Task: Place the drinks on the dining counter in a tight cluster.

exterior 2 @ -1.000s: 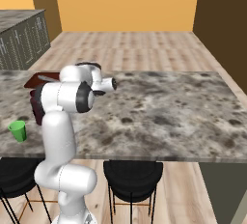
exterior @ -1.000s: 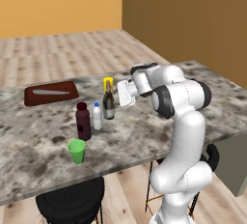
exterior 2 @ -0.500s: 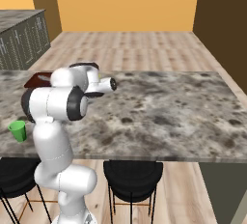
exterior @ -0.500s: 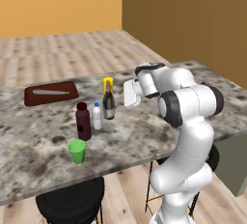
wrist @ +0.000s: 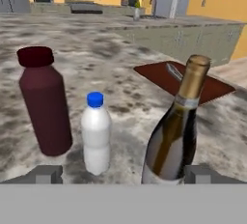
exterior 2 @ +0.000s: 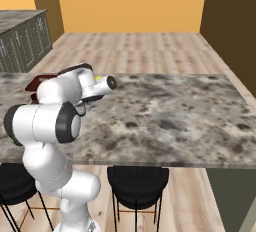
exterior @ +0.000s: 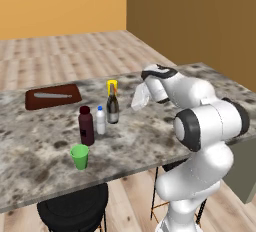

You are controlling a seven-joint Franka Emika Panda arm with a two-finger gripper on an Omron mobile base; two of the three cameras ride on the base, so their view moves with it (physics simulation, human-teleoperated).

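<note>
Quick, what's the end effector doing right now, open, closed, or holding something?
End effector: open, holding nothing, fingertips apart just behind the wine bottle.

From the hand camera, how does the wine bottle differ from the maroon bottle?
The wine bottle is taller, with a long slim neck and pale label; the maroon bottle is cylindrical, one colour, with a wide matching cap. The wine bottle's glass is glossy, the maroon bottle looks matte. Both stand upright on the dining counter.

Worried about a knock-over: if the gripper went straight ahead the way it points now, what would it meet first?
Probably the wine bottle, nearest and just right of centre between the open gripper tips. The water bottle stands close beside it; depth is uncertain.
</note>
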